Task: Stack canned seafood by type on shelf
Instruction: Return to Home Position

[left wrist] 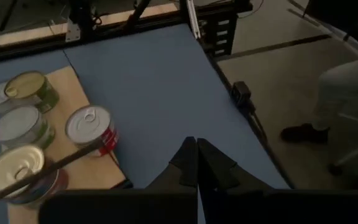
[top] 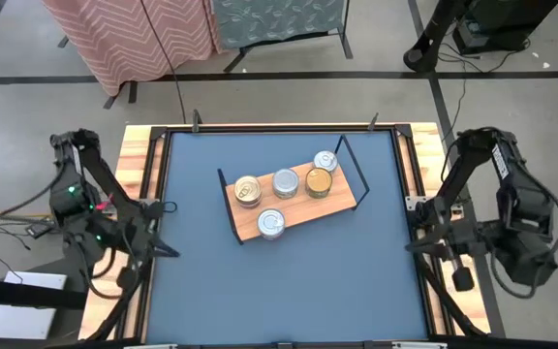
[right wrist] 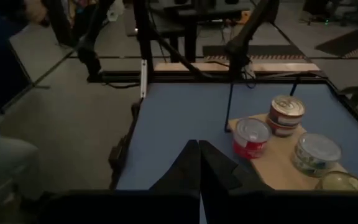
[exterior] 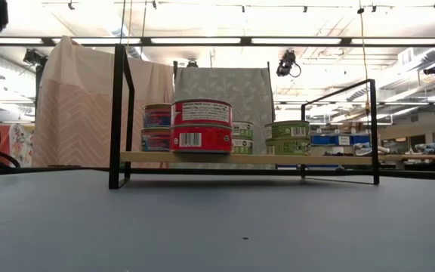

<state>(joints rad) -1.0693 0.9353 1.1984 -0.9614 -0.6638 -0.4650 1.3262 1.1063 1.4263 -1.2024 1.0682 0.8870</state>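
Note:
The shelf (top: 303, 208), a light-wood board with black wire end frames, lies slantwise at mid-table. The canned seafood stands on it in several short stacks: a silver-lidded red stack (top: 271, 223) nearest the table's near edge, two gold-lidded stacks (top: 247, 190) (top: 319, 182), and two silver-lidded ones (top: 286, 182) (top: 325, 161). The low view shows the red stack (exterior: 201, 125) in front, with a green-labelled stack (exterior: 287, 137) to its right. My left gripper (top: 168, 250) is shut and empty over the table's left edge. My right gripper (top: 412, 245) is shut and empty over the right edge.
A black metal frame (top: 141, 155) runs round the blue table. Bare blue surface (top: 289, 291) lies between the shelf and the near edge. A seated person's legs and shoe (left wrist: 303, 132) show beside the table in the left wrist view. Fabric panels (exterior: 81, 113) stand behind the far edge.

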